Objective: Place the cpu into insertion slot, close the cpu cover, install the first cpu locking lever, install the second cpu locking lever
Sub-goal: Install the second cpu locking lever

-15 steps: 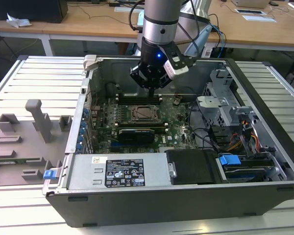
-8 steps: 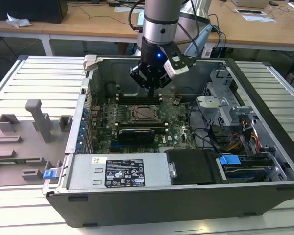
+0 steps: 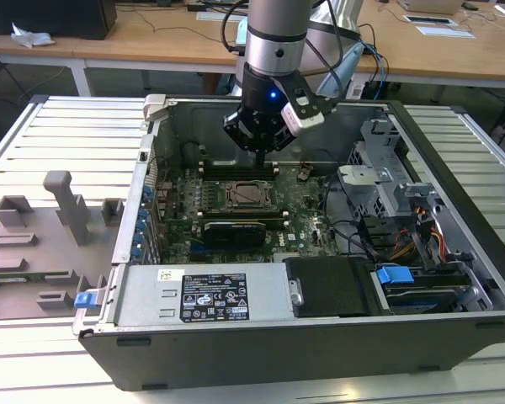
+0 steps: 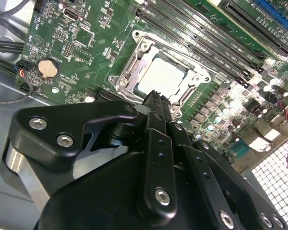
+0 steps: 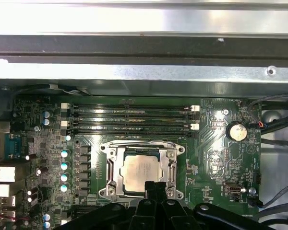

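The cpu lies flat in the insertion slot on the green motherboard, its silvery top facing up. The cpu cover is a metal frame lying down around the chip. I cannot make out how the locking levers stand. My gripper hangs inside the open computer case, just above the socket's far edge in the exterior view. Its black fingers are shut together with nothing between them, and the tips hover a little above one edge of the socket in both wrist views.
Long memory slots run beside the socket. A long black card sits on its near side. The case walls, a power supply, a drive cage and cables close in the board. A grey fixture stands outside on the exterior view's left.
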You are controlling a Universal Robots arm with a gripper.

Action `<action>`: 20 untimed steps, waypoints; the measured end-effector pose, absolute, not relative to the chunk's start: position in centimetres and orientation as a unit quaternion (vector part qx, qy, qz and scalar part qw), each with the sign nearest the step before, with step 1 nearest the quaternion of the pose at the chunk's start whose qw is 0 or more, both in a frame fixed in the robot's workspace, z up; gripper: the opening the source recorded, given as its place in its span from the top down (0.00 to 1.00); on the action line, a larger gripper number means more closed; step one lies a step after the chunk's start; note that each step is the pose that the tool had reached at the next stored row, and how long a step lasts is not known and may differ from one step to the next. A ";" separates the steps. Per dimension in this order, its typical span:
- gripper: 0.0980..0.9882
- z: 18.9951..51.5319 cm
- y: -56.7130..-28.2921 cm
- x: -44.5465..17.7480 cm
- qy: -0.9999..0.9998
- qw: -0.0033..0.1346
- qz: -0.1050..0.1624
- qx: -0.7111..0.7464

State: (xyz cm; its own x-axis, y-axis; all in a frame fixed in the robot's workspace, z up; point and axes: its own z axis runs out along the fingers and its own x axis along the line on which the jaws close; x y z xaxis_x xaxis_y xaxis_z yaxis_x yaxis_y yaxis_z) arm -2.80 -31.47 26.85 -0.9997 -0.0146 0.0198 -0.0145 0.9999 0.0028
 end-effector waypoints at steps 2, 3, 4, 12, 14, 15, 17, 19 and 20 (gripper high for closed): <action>0.99 26.8 -31.7 -2.8 -1.000 0.010 -0.001 0.007; 0.99 26.8 -31.9 -2.8 -1.000 0.010 -0.001 0.007; 0.99 26.8 -32.0 -2.8 -1.000 0.010 -0.001 0.007; 0.99 26.8 -33.0 -2.8 -1.000 0.010 -0.001 0.007; 0.99 26.8 -33.2 -2.8 -1.000 0.010 -0.001 0.007; 0.99 26.8 -33.3 -2.8 -1.000 0.010 -0.001 0.007; 0.99 26.7 -33.6 -2.8 -1.000 0.010 -0.001 0.007; 0.99 26.7 -33.7 -2.8 -1.000 0.010 -0.001 0.007; 0.99 26.7 -33.8 -2.8 -1.000 0.010 -0.001 0.007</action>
State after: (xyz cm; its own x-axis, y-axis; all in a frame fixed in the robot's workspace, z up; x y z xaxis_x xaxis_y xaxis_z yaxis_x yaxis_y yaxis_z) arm -2.83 -33.85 26.71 -0.9997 -0.0143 0.0197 -0.0143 0.9999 0.0029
